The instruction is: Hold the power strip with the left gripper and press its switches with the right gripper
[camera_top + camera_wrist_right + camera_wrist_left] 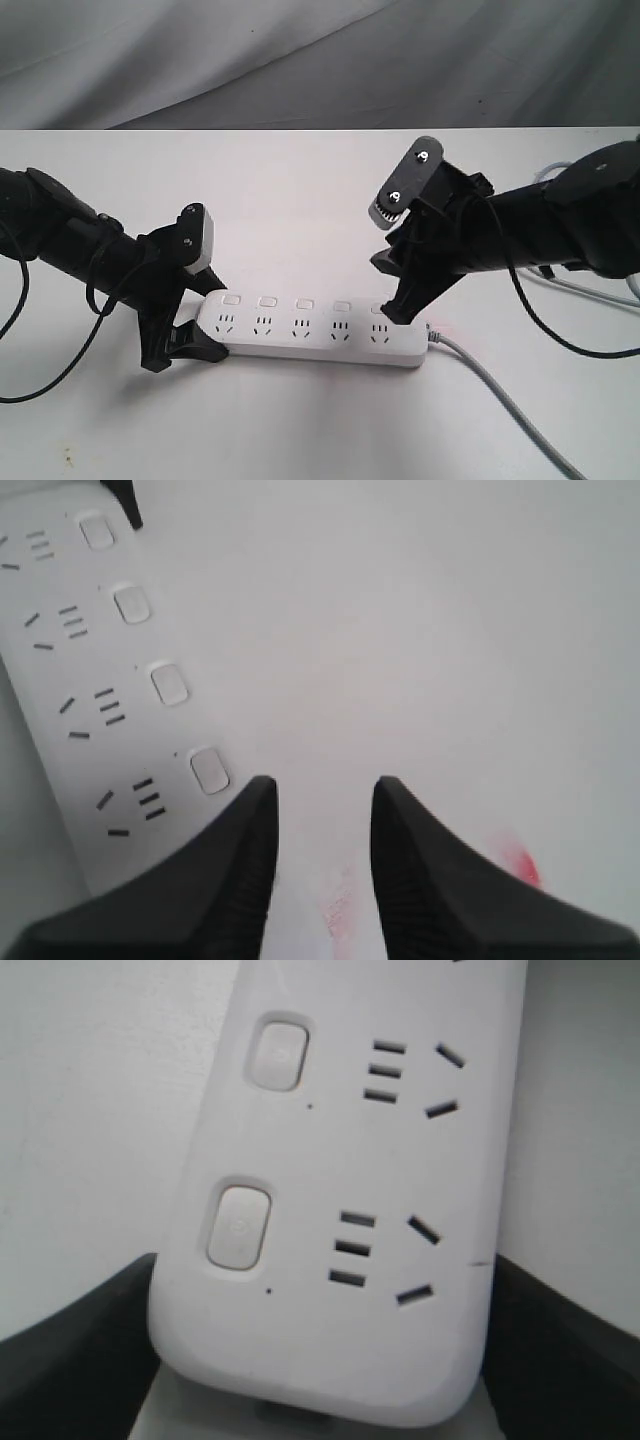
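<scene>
The long white power strip (310, 335) lies flat across the middle of the table. My left gripper (200, 322) is shut on its left end. In the left wrist view the strip (350, 1160) sits between black fingers (70, 1350) on both sides, with two switches (240, 1225) showing. My right gripper (400, 305) hangs tilted over the right end, at the last socket. There its jaws (323, 785) stand a little apart with only bare table between them. One finger (215, 870) overlaps the strip's end beside a switch (208, 770). The end switch is visible.
A grey cord (500, 400) runs from the strip's right end toward the front right. Pale cables (560, 175) lie behind the right arm. Grey cloth (300, 60) backs the table. Faint red marks (515, 865) stain the tabletop by the right gripper.
</scene>
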You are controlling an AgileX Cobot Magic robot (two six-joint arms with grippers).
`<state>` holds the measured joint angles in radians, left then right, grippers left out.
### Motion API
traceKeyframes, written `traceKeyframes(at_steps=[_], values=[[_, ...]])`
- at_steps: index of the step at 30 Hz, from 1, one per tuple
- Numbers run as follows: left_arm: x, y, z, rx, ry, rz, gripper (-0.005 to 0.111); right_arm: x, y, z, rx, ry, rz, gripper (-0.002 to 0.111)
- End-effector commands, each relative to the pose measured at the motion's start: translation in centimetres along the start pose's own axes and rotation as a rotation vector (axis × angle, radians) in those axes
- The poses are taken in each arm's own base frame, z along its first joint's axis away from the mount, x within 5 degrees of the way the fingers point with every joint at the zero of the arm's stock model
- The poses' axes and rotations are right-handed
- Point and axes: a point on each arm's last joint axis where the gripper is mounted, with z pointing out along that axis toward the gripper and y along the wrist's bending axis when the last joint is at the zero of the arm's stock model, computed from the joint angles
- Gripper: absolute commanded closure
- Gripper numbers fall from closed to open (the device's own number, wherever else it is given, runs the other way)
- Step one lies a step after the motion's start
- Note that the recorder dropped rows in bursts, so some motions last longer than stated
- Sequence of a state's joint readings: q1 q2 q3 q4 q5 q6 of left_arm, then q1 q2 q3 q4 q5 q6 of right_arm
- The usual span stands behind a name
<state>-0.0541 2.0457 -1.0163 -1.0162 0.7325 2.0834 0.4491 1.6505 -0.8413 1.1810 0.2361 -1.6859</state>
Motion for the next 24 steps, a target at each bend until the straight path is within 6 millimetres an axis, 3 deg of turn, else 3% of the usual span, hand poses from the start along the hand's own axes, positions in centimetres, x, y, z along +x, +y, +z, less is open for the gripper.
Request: traceKeyframes(at_steps=[1, 6, 12, 19, 24], values=[[0.1, -0.1, 0.2, 0.007, 0.005, -0.001, 0.056, -1.6, 0.0, -3.3, 0.043, -0.091, -0.022, 0.078], [0.1, -0.1, 0.2, 0.007, 0.005, -0.001, 0.056, -1.7, 0.9, -7.6, 0.096, -0.175, -0.042, 0.078], [0.1, -0.1, 0.2, 0.007, 0.005, -0.001, 0.056, 0.0, 3.1, -12.9, 0.157, -0.285, 0.008, 0.078], [0.1, -0.1, 0.2, 0.007, 0.005, -0.004, 0.056, 4.3, 6.7, -17.8, 0.188, -0.44, 0.198, 0.078], [0.1, -0.1, 0.2, 0.007, 0.005, -0.004, 0.056, 7.5, 9.1, -19.5, 0.179, -0.555, 0.304, 0.078]])
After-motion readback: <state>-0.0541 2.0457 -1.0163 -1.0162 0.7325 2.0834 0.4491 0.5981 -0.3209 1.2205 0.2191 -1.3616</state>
